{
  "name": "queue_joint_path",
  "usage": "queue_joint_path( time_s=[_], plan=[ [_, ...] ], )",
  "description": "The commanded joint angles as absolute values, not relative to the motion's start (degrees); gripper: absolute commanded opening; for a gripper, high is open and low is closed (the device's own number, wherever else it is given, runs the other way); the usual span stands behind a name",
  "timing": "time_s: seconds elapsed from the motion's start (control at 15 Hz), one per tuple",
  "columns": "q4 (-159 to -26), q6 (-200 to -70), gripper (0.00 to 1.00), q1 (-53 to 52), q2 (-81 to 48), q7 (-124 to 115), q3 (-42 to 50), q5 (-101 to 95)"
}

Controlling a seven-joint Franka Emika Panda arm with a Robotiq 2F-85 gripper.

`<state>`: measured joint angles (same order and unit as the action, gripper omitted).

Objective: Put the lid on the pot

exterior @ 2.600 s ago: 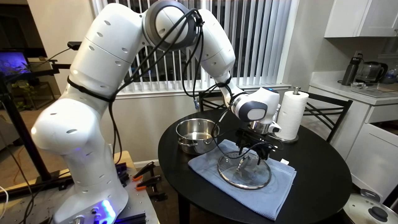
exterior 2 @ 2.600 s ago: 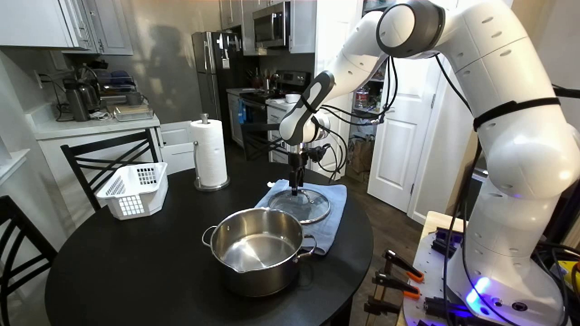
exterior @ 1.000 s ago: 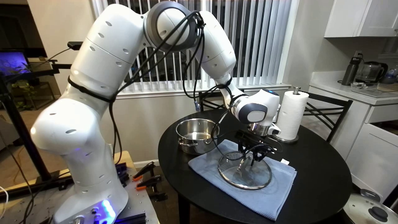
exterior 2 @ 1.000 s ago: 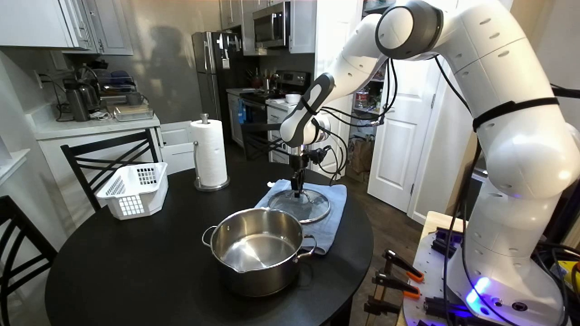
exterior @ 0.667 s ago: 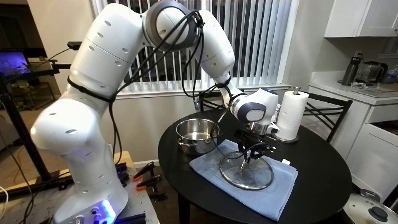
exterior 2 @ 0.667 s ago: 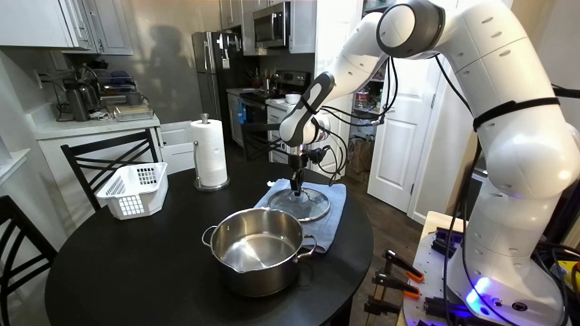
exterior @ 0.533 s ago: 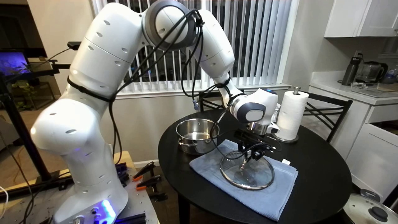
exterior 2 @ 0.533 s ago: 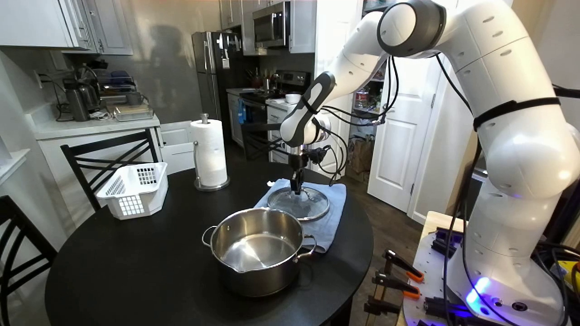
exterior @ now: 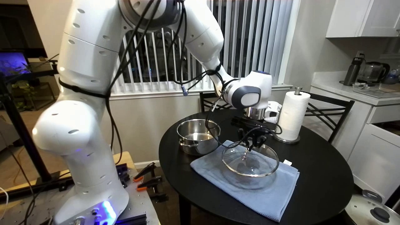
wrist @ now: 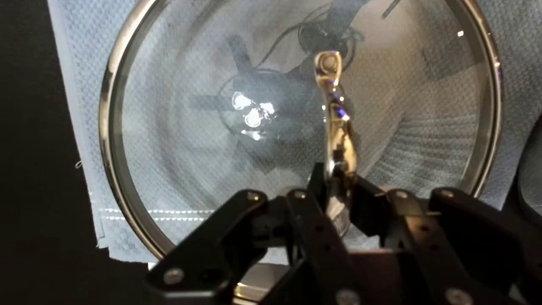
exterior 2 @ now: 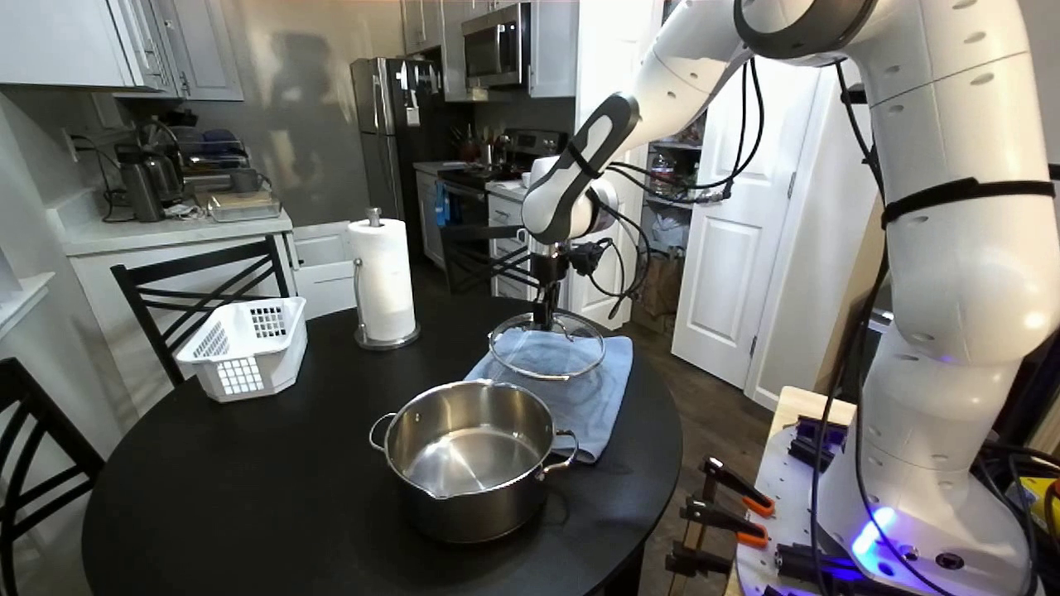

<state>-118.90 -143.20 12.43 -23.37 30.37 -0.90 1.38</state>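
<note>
Our Robotiq gripper [wrist: 341, 192] clenches the metal handle [wrist: 340, 140] of the glass lid [wrist: 271, 148], which hangs above the blue towel [exterior: 272, 193]. Just beside the towel stands the steel pot [exterior 2: 476, 507]; we also see a paper towel roll [exterior 2: 385, 281] and white basket [exterior 2: 272, 362] on the table [exterior 2: 273, 480].

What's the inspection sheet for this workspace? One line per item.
Surface: round black table, folded light blue towel.
Job's things: metal-rimmed round clear glass lid, held above the towel; round shiny steel pot, uncovered.
Clutter: white paper roll, white plastic basket.
Gripper: black two-finger gripper, shut on the lid's shiny metal handle.
Cables: black cables on the white arm, hanging in loops.
Surroundings: black crossed-back chairs, white cabinets.
</note>
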Motion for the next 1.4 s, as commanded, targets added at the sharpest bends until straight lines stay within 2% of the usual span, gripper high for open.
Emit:
queue_joint_path(
  time_s=[0.0, 0.67, 1.33],
  plan=[
    [-123.83, -140.42, 0.04, 8.52, -14.32, 25.04, 1.20, -5.30],
    [-120.92, -125.94, 0.04, 0.18, -5.39, 27.27, -2.35, -13.64],
    [-123.79, -125.49, 0.04, -6.48, -4.46, 36.31, -8.95, -12.66]
  ],
)
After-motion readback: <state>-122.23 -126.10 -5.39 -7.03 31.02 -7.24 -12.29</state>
